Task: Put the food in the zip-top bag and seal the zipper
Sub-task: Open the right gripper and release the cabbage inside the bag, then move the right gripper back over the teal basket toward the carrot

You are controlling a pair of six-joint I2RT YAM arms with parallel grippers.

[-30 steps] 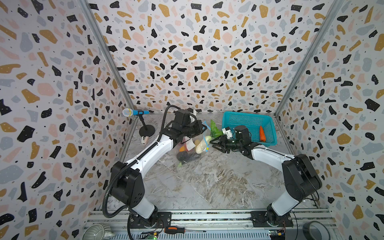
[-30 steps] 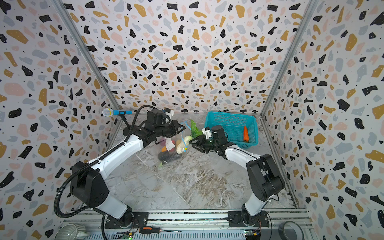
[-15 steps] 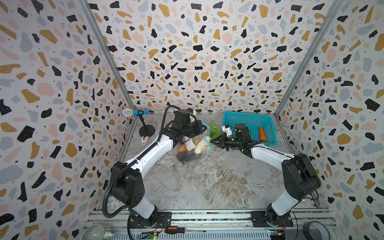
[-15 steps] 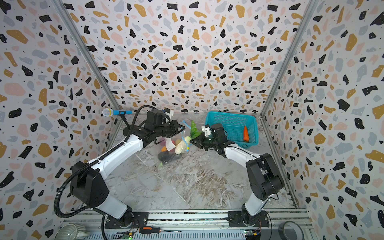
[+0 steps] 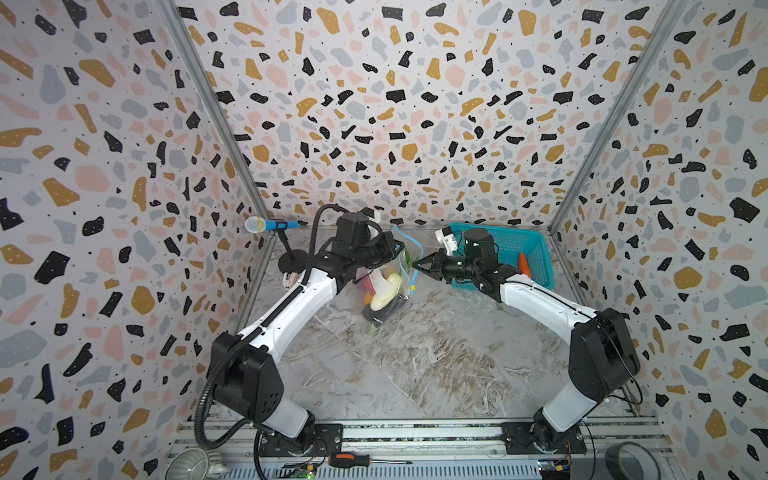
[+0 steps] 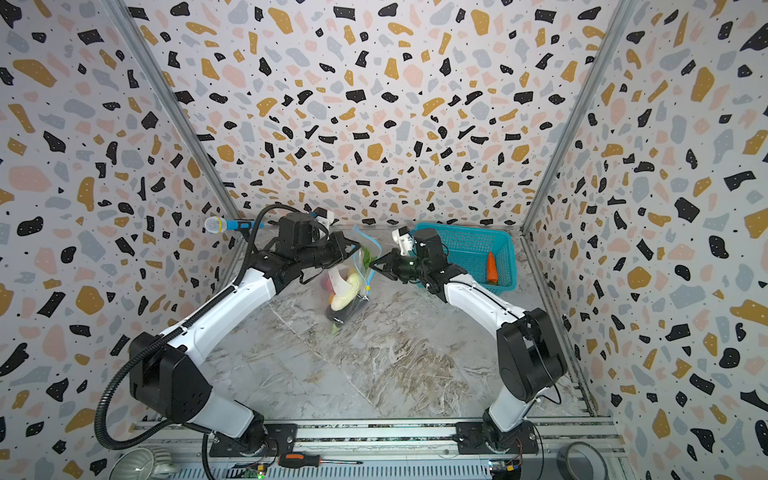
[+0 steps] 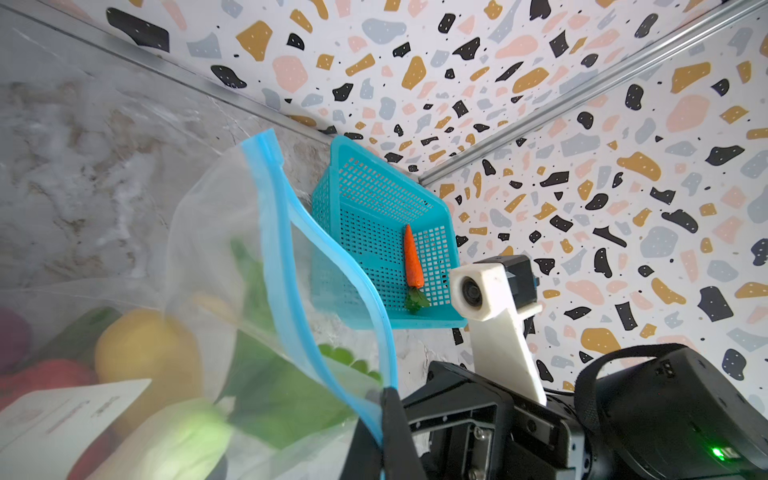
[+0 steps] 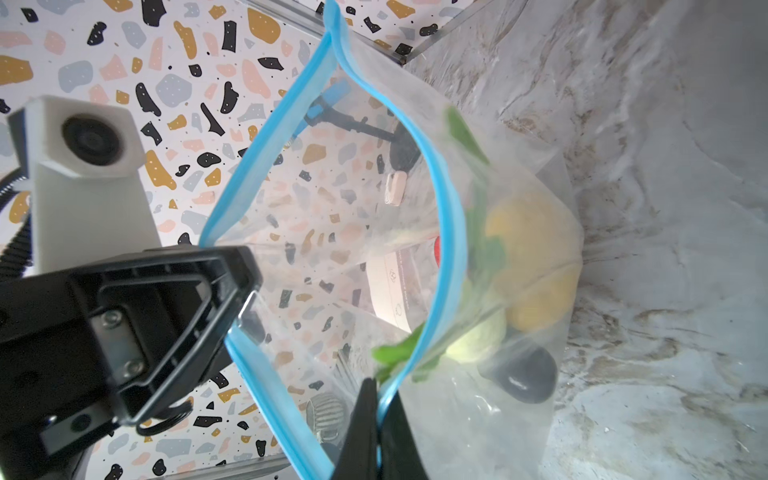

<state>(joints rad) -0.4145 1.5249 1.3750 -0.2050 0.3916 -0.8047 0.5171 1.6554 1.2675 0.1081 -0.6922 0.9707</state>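
Note:
The clear zip-top bag (image 5: 386,291) (image 6: 347,293) hangs upright between both arms with its bottom on the marble floor. Its mouth is spread open, and the light-blue zipper (image 8: 446,216) (image 7: 282,232) forms a loop. My left gripper (image 5: 400,249) (image 7: 384,428) is shut on one side of the zipper. My right gripper (image 5: 417,264) (image 8: 376,419) is shut on the opposite side. Inside lie food pieces: a yellow piece (image 8: 536,232), a dark aubergine (image 8: 523,374), leafy greens (image 7: 286,395) and a red pepper (image 7: 45,374). An orange carrot (image 5: 524,262) (image 7: 412,257) lies in the teal basket.
The teal mesh basket (image 5: 515,241) (image 6: 469,241) sits at the back right, just behind my right wrist. A microphone on a stand (image 5: 270,225) stands at the back left. A screwdriver (image 5: 349,460) and a tape roll (image 5: 631,461) lie by the front rail.
My right gripper has moved a little towards the bag and shut on its zipper edge. The left gripper keeps its hold and has moved a little up and to the left.

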